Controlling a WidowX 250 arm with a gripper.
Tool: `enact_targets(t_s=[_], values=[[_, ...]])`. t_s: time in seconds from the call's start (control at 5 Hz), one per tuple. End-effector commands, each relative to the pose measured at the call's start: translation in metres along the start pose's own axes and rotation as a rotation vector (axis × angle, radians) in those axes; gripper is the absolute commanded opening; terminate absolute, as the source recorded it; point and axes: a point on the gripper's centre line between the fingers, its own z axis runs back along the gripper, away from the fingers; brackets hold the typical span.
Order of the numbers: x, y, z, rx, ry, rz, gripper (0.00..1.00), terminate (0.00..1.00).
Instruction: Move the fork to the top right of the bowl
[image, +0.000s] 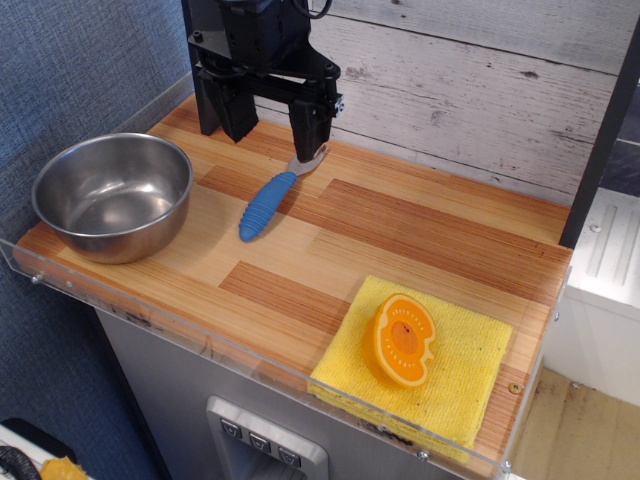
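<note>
The fork (267, 203) lies flat on the wooden counter, right of the bowl and a little behind it. Its ribbed blue handle points toward the front left. Its metal tines point back right and are partly hidden behind a finger. The steel bowl (112, 195) stands upright at the left edge and looks empty. My black gripper (272, 122) hangs open above the back of the counter. It is empty. Its right finger (309, 120) is well above the counter. Its left finger (233, 108) is farther left.
A yellow cloth (425, 360) lies at the front right with an orange plastic piece (402, 340) on it. A clear plastic rim (200, 345) runs along the counter's front and left. A black post (207, 70) and a plank wall stand behind.
</note>
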Motion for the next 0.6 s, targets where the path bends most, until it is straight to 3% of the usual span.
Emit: enact_targets(t_s=[0.0, 0.2, 0.4], values=[[0.0031, 0.0036, 0.0082, 0.012, 0.016, -0.080, 1.00, 0.00], [0.0031, 0.0036, 0.0082, 0.012, 0.016, -0.080, 1.00, 0.00], [0.0031, 0.0036, 0.0082, 0.012, 0.016, -0.080, 1.00, 1.00]])
